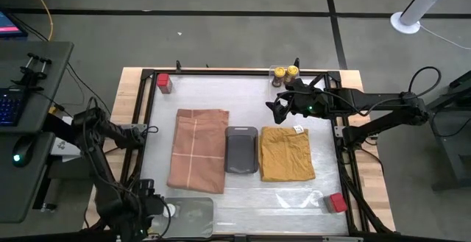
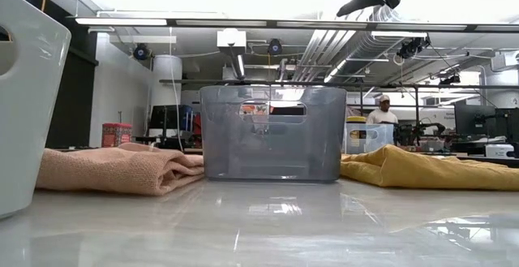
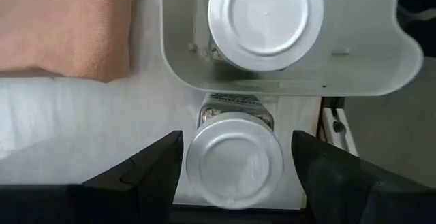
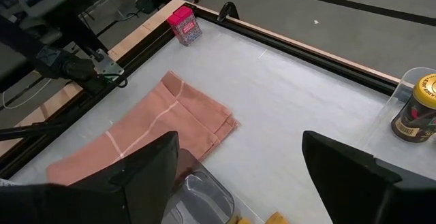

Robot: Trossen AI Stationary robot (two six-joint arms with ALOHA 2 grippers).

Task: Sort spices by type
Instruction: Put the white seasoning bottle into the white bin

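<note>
Two white-capped jars are seen in the left wrist view: one white-capped jar point(image 3: 264, 21) stands inside a clear tray point(image 3: 381, 74) at the near left corner of the desk point(image 1: 243, 198), and a second white-capped jar point(image 3: 235, 157) stands on the desk just outside that tray's wall, between the two spread fingers of the left tool point(image 3: 235, 176), which is released and grasps nothing; whether a finger touches the jar cannot be told. Two yellow-capped jars point(image 1: 285, 73) are placed side by side in another clear tray at the far edge of the desk, right of the middle. One red tin point(image 1: 164, 82) is set at the far left corner and another red tin point(image 1: 338, 202) at the near right corner, well apart from each other. The right tool point(image 1: 282, 108) is held above the desk just in front of the yellow-capped jars, its fingers spread wide and nothing held between them. In the middle of the desk a dark grey bin point(image 1: 241, 149) is flanked by a folded pink cloth point(image 1: 199, 149) on the left and a crumpled yellow cloth point(image 1: 287, 154) on the right, both just beside it. A person point(image 2: 381, 111) is seen far off in the room behind the desk.
</note>
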